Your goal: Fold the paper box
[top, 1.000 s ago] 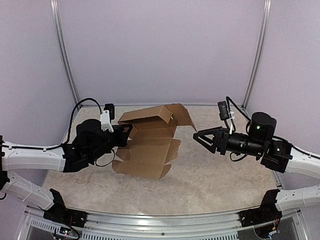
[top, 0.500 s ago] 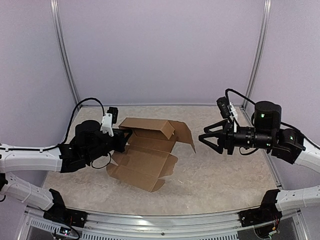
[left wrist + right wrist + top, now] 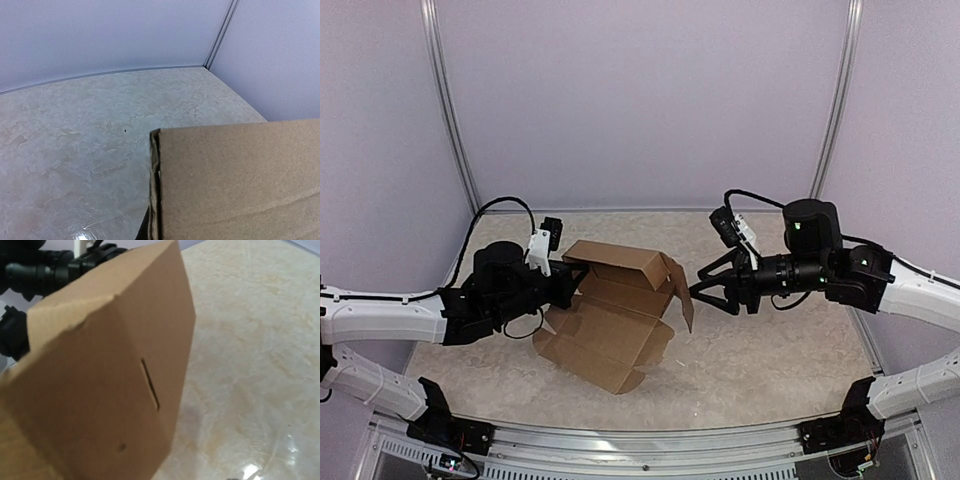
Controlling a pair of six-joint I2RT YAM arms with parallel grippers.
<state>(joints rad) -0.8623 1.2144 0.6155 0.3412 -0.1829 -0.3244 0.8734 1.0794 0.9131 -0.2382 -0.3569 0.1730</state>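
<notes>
Pinching the left wall of the paper box with the left gripper, fingers narrowed onto the cardboard. Holding that box up left of centre above the table, near panel slanting down over the mottled beige stone-look top, far part raised into a slim hollow rectangle. Showing plain brown matte cardboard, unprinted, with notched die-cut edges along the near side. Hanging a side flap down at the right end, tilted, with a thin straight slot cut through it. Holding the fingers of the right gripper part open, just beside that flap. Cannot tell whether touching it. Filling the lower right of the left wrist view with a doubled, slightly fibrous cardboard edge, hiding most of the left fingers there.
</notes>
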